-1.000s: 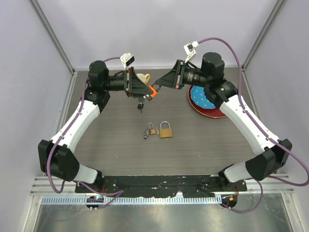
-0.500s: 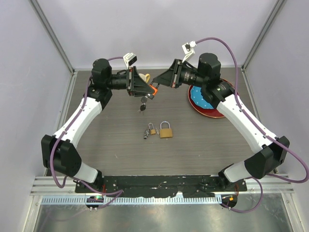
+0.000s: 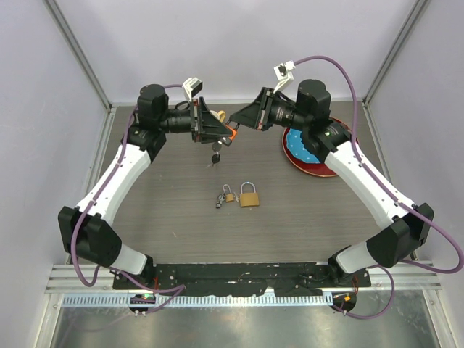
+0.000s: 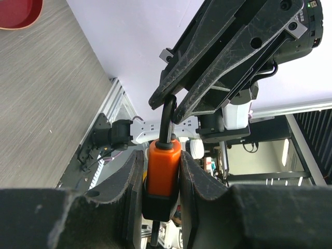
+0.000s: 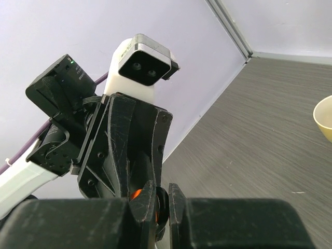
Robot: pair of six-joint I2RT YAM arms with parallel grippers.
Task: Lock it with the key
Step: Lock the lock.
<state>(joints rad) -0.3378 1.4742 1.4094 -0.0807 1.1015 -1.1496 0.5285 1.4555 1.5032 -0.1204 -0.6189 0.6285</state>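
While a small brass padlock [image 3: 228, 194] and a large brass padlock [image 3: 249, 196] lie side by side mid-table, the one orange padlock [image 4: 162, 168] is in the air. The left gripper [image 3: 227, 135] clamps its body, with keys [image 3: 214, 156] dangling below. The right gripper [image 4: 166, 104] pinches its black shackle [image 4: 167, 124].

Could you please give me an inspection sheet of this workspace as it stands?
Surface: dark wood-grain tabletop, flat.
Job's things: orange padlock held in mid-air; keys hang below it.
Clutter: brass padlock, smaller padlock with keys, red round plate, cream cup.
Grippers: left gripper shut on the orange padlock; right gripper shut on its black shackle.
Cables: purple cables run along both arms.
Surroundings: pale walls, aluminium frame posts.
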